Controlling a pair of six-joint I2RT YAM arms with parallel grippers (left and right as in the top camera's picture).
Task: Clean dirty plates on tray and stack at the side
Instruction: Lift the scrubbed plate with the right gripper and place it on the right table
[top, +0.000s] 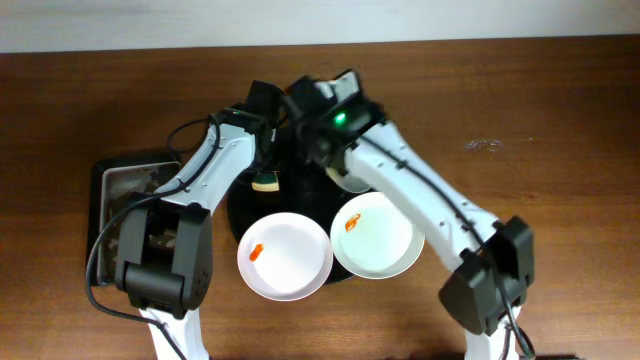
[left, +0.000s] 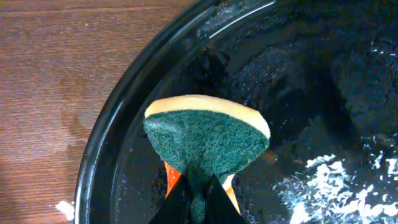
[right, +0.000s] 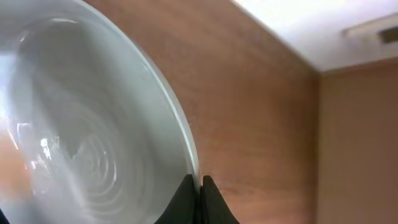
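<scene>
The wooden bench (top: 540, 110) carries the round black tray (left: 109, 124). Two dirty plates (top: 285, 257) lie side by side at its near edge, each marked with an orange smear. The right tool (right: 199, 185) is clamped tight on the rim of a third plate (right: 87, 137), held tilted and apparently lifted clear of the tray. The left tool (left: 199, 194) pinches a green-faced sponge (left: 208, 140) over the tray's floor.

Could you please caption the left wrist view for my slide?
Left gripper holds a green-faced sponge over the glossy black tray.
</scene>
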